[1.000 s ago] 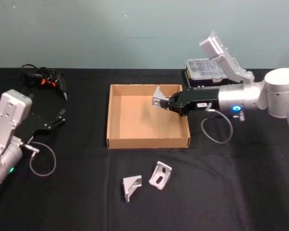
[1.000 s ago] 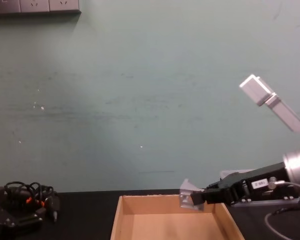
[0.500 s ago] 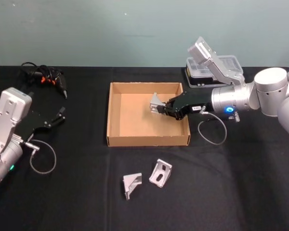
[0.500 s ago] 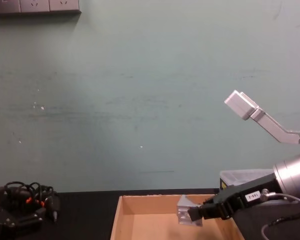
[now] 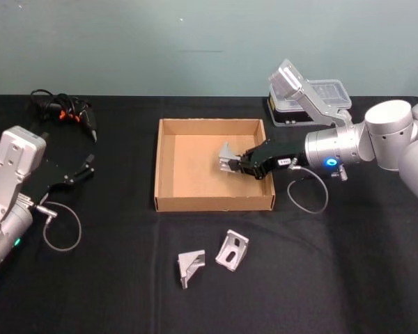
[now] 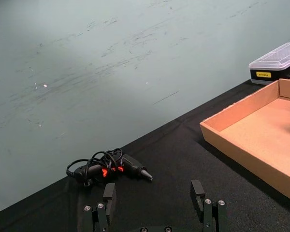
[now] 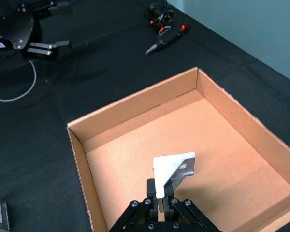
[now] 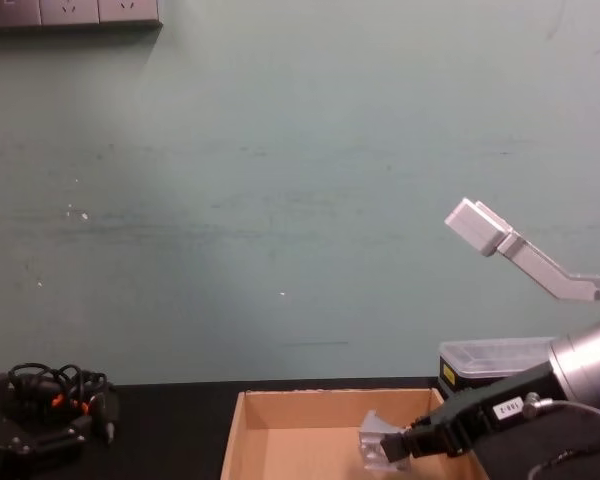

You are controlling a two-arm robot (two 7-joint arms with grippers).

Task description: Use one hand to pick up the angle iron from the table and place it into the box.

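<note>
My right gripper (image 5: 240, 165) is shut on a silver angle iron (image 5: 228, 158) and holds it low over the right half of the tan cardboard box (image 5: 168, 202). The right wrist view shows the angle iron (image 7: 175, 166) pinched between the fingers above the box floor (image 7: 135, 145). From the chest, the angle iron (image 8: 380, 441) hangs just inside the box walls (image 8: 234, 436), held by the right gripper (image 8: 408, 444). Two more angle irons (image 5: 232, 250) (image 5: 190, 267) lie on the black table (image 5: 125, 278) in front of the box. My left gripper (image 6: 157, 205) is parked open at the left.
A clear-lidded plastic case (image 5: 313, 104) stands behind the right arm. A black tool with orange marks and coiled cable (image 5: 66, 115) lies at the back left. Grey cable loops hang from both arms (image 5: 59, 233) (image 5: 308, 196).
My right gripper has lowered the angle iron from above the box's rim down into the box, drifting slightly toward the front. The left arm has not moved.
</note>
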